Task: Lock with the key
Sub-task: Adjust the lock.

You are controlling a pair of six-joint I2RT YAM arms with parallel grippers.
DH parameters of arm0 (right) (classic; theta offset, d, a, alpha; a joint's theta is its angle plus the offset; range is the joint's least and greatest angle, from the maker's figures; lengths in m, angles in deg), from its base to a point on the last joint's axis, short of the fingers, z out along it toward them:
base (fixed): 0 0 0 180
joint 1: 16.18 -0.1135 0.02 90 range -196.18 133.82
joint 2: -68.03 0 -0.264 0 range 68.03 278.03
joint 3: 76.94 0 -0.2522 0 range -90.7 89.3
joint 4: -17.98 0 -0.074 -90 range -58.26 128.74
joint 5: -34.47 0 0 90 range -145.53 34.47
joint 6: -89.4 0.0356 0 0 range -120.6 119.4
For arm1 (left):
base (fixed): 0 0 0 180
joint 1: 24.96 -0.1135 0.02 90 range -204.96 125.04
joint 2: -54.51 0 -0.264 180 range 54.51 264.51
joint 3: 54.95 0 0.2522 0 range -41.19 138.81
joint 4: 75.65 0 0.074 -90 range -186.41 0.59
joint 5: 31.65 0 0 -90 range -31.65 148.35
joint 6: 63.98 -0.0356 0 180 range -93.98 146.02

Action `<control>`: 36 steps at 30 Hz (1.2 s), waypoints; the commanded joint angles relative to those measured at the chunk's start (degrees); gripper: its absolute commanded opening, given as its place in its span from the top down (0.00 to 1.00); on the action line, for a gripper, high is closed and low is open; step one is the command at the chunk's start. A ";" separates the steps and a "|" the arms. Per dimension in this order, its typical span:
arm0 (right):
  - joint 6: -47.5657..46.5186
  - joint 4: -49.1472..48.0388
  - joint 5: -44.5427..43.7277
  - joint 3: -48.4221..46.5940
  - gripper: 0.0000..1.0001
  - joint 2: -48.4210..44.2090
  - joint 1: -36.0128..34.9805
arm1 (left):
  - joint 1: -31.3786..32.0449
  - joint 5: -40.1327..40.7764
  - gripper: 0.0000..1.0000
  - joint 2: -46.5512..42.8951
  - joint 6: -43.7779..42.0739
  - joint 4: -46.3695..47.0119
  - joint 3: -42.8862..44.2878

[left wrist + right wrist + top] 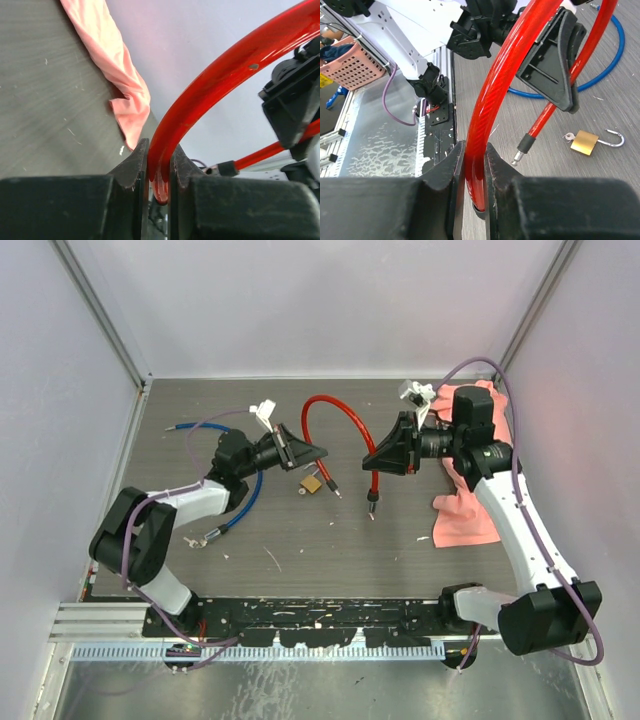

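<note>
One blue cable [245, 502] nearest on table [300, 550] left, brass padlock [312, 483] next, shackle open, lying between the arms, small piece [567, 136] beside it possibly its key, left gripper [316, 452] and right gripper [371, 462] each clamped on red cable [345, 412], pink cloth [470, 510] far right.

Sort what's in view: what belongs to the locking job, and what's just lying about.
Job in hand:
red cable, clamped by the left gripper and the right gripper

Lying about:
padlock, shackle open
blue cable
pink cloth
</note>
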 commanded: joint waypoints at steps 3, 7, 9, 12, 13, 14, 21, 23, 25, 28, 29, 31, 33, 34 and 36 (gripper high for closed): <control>-4.16 -2.10 -3.11 -0.93 0.99 2.13 -1.29 | 0.34 5.40 1.00 -6.07 13.44 11.29 -3.89; -8.33 0.15 -7.10 -1.20 0.99 1.39 -1.44 | 0.35 7.58 1.00 -9.59 10.83 7.56 -5.77; -9.78 1.00 -8.32 -1.08 0.99 0.67 -1.40 | 0.33 7.84 1.00 -11.40 8.89 4.63 -6.37; -10.57 1.09 -8.62 -0.67 0.99 -0.01 -1.44 | 0.35 8.47 1.00 -13.88 6.17 1.45 -7.62; -10.54 0.91 -8.70 -0.66 0.99 -0.09 -1.41 | 0.37 8.66 1.00 -14.46 5.28 0.45 -7.84; -10.54 0.92 -8.94 -0.77 0.99 -0.02 -1.39 | 0.33 9.09 1.00 -15.12 4.60 -0.69 -7.97; -10.15 0.71 -15.46 -1.46 0.99 1.70 -1.43 | 0.33 10.43 1.00 -18.02 1.45 -6.73 -6.32; -9.86 0.74 -16.05 -1.33 0.99 2.39 -1.42 | 0.33 10.71 1.00 -18.72 -0.86 -9.83 -5.72; -9.75 0.70 -15.99 -1.04 0.98 3.07 -1.44 | 0.33 10.77 1.00 -19.08 -4.07 -13.29 -4.85; -9.95 0.66 -16.46 -0.49 0.98 3.35 -1.44 | 0.33 12.69 1.00 -22.21 -10.08 -21.01 -3.95; -10.15 0.54 -16.86 -0.29 0.98 3.43 -1.39 | 0.33 13.50 1.00 -22.91 -11.64 -22.23 -4.02; -10.70 0.19 -17.99 0.41 0.97 3.74 -1.40 | 0.39 15.99 1.00 -24.29 -16.77 -26.26 -3.78; -10.96 -0.88 -19.76 1.70 0.97 4.28 -1.36 | 0.56 19.76 1.00 -25.01 -22.09 -31.72 -3.31; -11.02 -1.19 -20.60 2.24 0.97 4.84 -1.39 | 0.66 21.22 1.00 -25.13 -24.14 -33.47 -3.22; -11.15 -1.18 -21.19 3.01 0.97 6.22 -1.35 | 0.68 22.60 1.00 -25.18 -26.01 -33.91 -3.87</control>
